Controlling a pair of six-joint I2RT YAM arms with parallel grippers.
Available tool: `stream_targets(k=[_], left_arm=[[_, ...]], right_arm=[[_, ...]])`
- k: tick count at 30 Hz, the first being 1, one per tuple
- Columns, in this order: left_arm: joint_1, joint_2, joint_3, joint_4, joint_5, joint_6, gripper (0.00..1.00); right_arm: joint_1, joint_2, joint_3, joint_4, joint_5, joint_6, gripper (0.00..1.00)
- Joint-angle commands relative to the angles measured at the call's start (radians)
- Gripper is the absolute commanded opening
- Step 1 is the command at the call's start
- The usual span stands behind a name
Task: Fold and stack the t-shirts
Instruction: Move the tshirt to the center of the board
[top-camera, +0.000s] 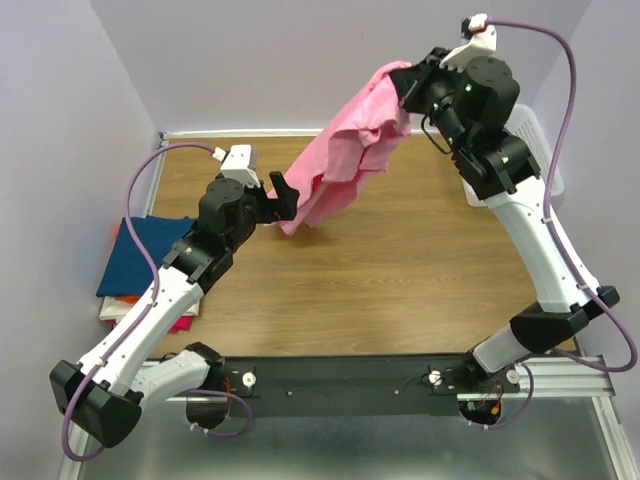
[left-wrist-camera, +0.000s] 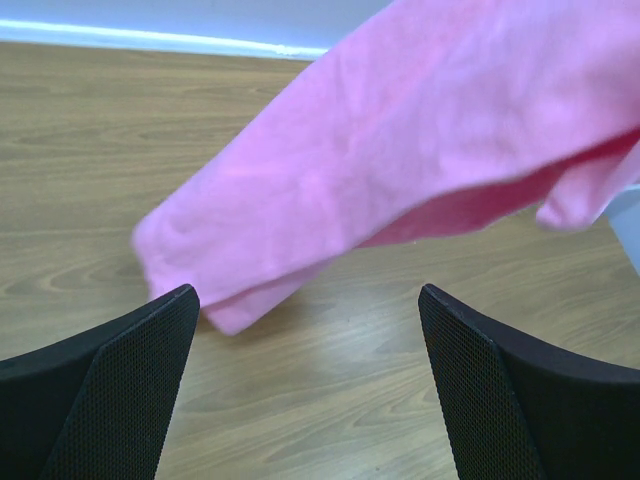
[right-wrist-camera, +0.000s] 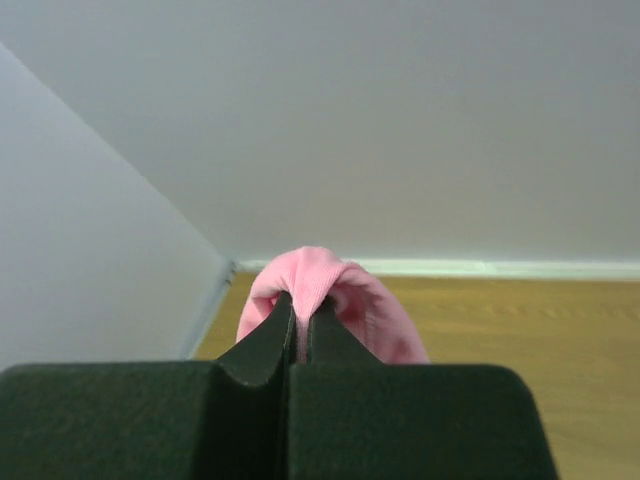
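While the job is looking partly done, the table (top-camera: 400, 290) is carrying only a share of the result. Above the table's far middle, the bright pink t-shirt (top-camera: 350, 160) is hanging in the air, bunched and unfolded. Its lowest corner is dangling just over the wood, and I cannot tell whether it is touching. At the table's left edge, a stack of folded t-shirts (top-camera: 140, 262) is lying with a dark blue one on top and red and magenta cloth showing beneath, so that part of the work is appearing finished. Off the table's far right corner, the white basket (top-camera: 538, 140) is peeking out behind the right arm; whether more shirts are waiting in it, I cannot tell.

High over the table's far side, the right pincer (right-wrist-camera: 300, 310) is clamping tight on a fold of the pink cloth and bearing the whole shirt. Lower, over the table's left half, the left pincer (top-camera: 288, 197) is standing wide open with nothing in it, its fingers pointing at the hanging corner just beside them.

By my judgement, the pink shirt is awaiting everything: being spread flat on the table, being folded, and being set on the stack at the table's left edge.
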Motion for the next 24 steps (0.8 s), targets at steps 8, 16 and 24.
stream_targets(k=[8, 16, 24], left_arm=[[0.005, 0.017, -0.208, 0.03, -0.047, -0.275, 0.98], [0.02, 0.08, -0.374, 0.149, -0.074, -0.393, 0.97], [0.134, 0.178, -0.394, 0.214, -0.081, -0.443, 0.96]], right_arm=[[-0.271, -0.261, -0.791, 0.019, 0.063, 0.171, 0.66], [-0.255, -0.36, -1.164, 0.034, -0.048, 0.219, 0.74], [-0.033, -0.372, -1.339, 0.114, 0.014, 0.352, 0.72]])
